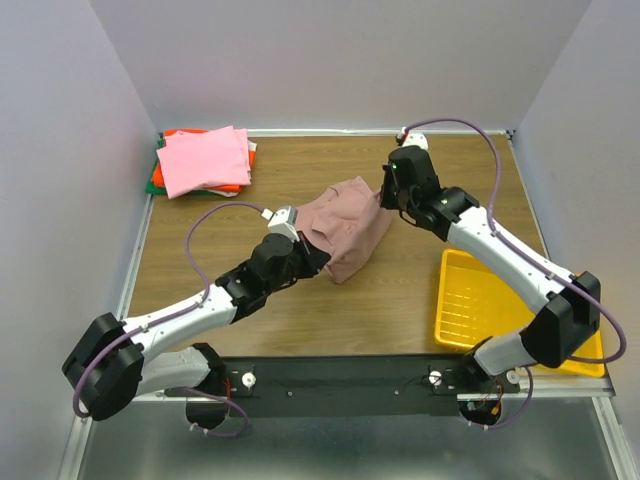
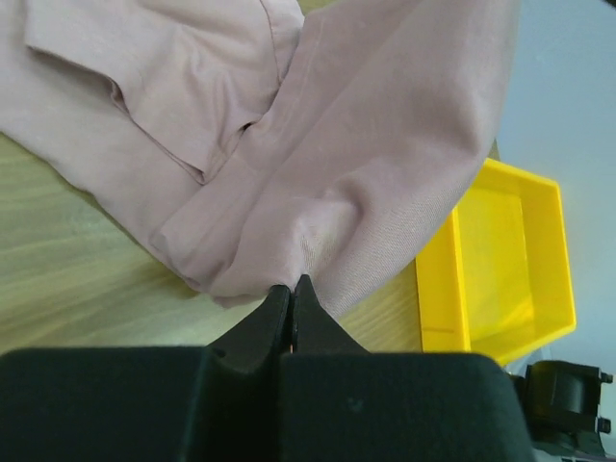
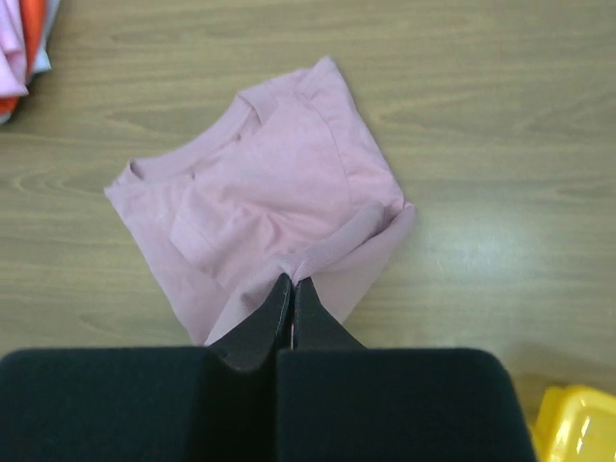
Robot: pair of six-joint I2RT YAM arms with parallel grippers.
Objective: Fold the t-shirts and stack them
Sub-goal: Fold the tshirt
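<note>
While both arms reach in over the wooden table (image 1: pixel 300 310), a dusty mauve-pink t-shirt (image 1: pixel 350 228) sits bunched near the table's middle, between the two grippers. The left gripper (image 1: pixel 305 245) comes at it from the near left, its jaws pressed together on a fold at the shirt's lower edge; the left wrist view shows the black fingertips (image 2: pixel 279 300) meeting with the pink cloth (image 2: pixel 385 144) caught at their tips and draped away from them. The right gripper (image 1: pixel 385 195) meets the garment from the far right, its jaws likewise closed tight; in the right wrist view its fingertips (image 3: pixel 281 294) pinch the near hem of the shirt (image 3: pixel 269 212), which lies partly doubled over on the wood with its ribbed collar turned toward the far left.

In the far left corner, well apart from the arms, a folded bright pink t-shirt (image 1: pixel 205 160) tops a stack, with an orange-red t-shirt (image 1: pixel 236 186) and a green t-shirt (image 1: pixel 153 186) showing at the edges beneath it. A yellow tray (image 1: pixel 475 310) rests on the table's near right side, under the right arm's forearm.
</note>
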